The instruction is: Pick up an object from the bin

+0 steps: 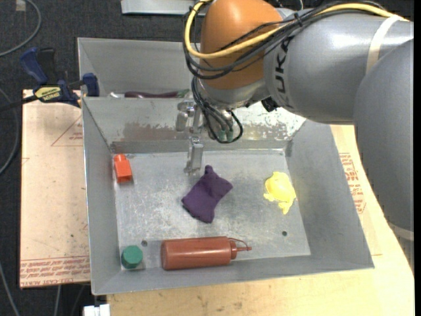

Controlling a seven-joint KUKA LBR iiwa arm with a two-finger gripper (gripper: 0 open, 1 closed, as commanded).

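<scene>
Grey metal bin (148, 206), seen from above. My gripper (194, 164) hangs nr back wall, just beside purple cloth bag (206, 195) at centre; apart or together: can't tell. Red bottle (197, 253) along front.

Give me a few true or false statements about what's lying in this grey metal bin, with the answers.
1. The red-brown plastic squeeze bottle stands upright. False: it lies on its side by the view's lower edge.
2. The small green round cap sits beside the bottle's base. True.
3. The crumpled purple cloth pouch lies mid-floor. True.
4. The small orange block touches the yellow crumpled lump. False: they lie at opposite sides.
</scene>
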